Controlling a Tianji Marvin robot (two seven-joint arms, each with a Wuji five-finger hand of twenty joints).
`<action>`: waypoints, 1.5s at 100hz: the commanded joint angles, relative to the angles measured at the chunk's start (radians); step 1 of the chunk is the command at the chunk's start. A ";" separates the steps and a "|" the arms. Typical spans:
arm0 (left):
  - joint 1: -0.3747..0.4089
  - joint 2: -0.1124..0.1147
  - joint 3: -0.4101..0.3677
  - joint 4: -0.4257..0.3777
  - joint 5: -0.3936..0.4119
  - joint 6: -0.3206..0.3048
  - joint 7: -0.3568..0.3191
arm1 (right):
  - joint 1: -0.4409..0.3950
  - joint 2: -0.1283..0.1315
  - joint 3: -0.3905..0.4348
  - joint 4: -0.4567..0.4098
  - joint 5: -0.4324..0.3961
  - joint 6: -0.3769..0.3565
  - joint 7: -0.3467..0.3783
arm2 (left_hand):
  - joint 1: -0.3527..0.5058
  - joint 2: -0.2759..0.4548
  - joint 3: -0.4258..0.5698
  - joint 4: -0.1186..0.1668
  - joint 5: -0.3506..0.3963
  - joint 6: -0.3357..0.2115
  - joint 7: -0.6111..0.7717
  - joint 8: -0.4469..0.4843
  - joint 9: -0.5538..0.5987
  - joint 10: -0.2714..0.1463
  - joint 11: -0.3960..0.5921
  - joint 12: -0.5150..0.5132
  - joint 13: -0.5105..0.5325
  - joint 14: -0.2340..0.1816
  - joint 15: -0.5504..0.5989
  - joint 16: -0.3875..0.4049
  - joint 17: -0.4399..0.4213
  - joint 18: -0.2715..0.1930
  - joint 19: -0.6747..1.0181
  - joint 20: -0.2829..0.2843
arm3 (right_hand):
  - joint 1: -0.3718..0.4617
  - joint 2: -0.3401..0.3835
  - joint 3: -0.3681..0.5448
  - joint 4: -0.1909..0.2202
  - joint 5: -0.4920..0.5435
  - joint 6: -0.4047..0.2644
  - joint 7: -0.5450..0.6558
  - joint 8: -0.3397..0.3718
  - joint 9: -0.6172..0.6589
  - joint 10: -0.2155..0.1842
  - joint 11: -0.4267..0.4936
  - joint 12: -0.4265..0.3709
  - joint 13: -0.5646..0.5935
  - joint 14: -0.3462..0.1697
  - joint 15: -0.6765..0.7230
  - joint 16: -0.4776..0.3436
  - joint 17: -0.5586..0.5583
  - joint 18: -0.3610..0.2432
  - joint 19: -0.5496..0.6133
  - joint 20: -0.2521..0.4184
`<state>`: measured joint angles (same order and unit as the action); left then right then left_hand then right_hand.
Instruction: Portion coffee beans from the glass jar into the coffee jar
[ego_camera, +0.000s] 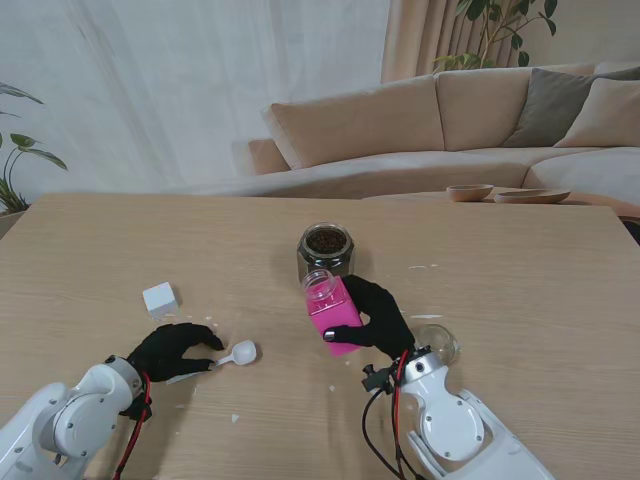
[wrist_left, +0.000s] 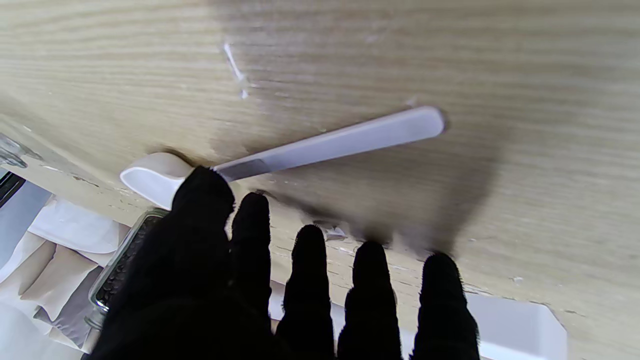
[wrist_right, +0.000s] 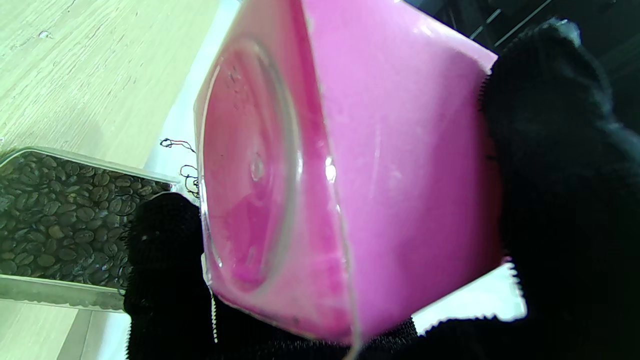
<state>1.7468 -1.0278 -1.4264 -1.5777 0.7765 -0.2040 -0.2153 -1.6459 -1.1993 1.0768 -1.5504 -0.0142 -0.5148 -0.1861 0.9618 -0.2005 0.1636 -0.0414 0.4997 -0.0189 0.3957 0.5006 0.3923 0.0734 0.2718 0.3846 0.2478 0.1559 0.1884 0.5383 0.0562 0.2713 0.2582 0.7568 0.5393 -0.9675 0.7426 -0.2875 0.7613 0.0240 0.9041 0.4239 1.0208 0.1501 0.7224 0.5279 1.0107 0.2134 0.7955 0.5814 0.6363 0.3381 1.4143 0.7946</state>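
Observation:
The glass jar (ego_camera: 325, 248) of coffee beans stands open at the table's middle; its beans (wrist_right: 60, 220) show in the right wrist view. Just nearer to me is the pink coffee jar (ego_camera: 332, 312), lidless and tilted, with my right hand (ego_camera: 380, 318) shut around its body (wrist_right: 350, 175). A white plastic spoon (ego_camera: 238, 353) lies flat on the table to the left. My left hand (ego_camera: 172, 348) hovers over its handle (wrist_left: 330, 142) with fingers (wrist_left: 310, 280) spread, the thumb tip by the spoon's neck, not gripping it.
A small white box (ego_camera: 160, 298) sits just beyond my left hand. A clear round lid (ego_camera: 437, 343) lies on the table right of my right hand. A sofa and low table with bowls stand behind the far edge.

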 joint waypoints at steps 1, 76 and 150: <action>0.006 -0.007 0.004 0.001 -0.010 -0.003 -0.019 | -0.006 -0.003 -0.003 -0.005 0.003 0.001 0.014 | 0.007 -0.045 0.031 0.002 0.017 0.016 0.058 0.059 -0.010 -0.011 0.018 0.017 0.023 -0.013 0.020 0.029 -0.009 -0.011 0.009 0.003 | 0.256 0.182 0.289 0.040 0.123 -0.198 0.168 0.040 0.074 -0.094 0.108 0.040 0.062 -0.052 0.098 0.037 -0.002 -0.015 0.024 0.018; 0.018 -0.017 0.046 0.008 0.017 -0.025 0.071 | -0.005 -0.002 -0.001 -0.005 0.008 0.005 0.018 | 0.067 -0.158 0.092 -0.015 0.032 0.025 0.297 0.183 0.011 -0.009 0.057 0.037 0.057 -0.004 0.086 0.064 -0.002 -0.003 0.018 -0.001 | 0.257 0.182 0.288 0.040 0.122 -0.194 0.168 0.041 0.073 -0.092 0.109 0.039 0.061 -0.052 0.099 0.036 -0.003 -0.015 0.025 0.019; 0.026 -0.026 0.058 0.004 0.016 -0.020 0.128 | -0.005 -0.001 0.000 -0.003 0.012 0.007 0.023 | 0.181 -0.122 0.100 -0.007 0.184 -0.028 0.447 0.142 0.154 -0.036 0.133 0.075 0.106 -0.003 0.138 0.078 0.027 0.005 0.056 0.011 | 0.259 0.184 0.288 0.041 0.121 -0.192 0.168 0.042 0.071 -0.092 0.111 0.039 0.060 -0.050 0.100 0.036 -0.005 -0.014 0.025 0.019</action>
<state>1.7587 -1.0460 -1.3676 -1.5679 0.7920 -0.2171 -0.0783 -1.6456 -1.1986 1.0788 -1.5504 -0.0069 -0.5105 -0.1783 1.0901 -0.3167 0.2506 -0.0528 0.6432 -0.0215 0.8107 0.6570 0.5027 0.0728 0.3654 0.4323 0.3230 0.1581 0.2999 0.5863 0.0764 0.2719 0.2959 0.7567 0.5393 -0.9675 0.7426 -0.2875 0.7613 0.0269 0.9041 0.4239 1.0208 0.1501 0.7270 0.5281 1.0108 0.2134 0.7978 0.5814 0.6358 0.3381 1.4143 0.7949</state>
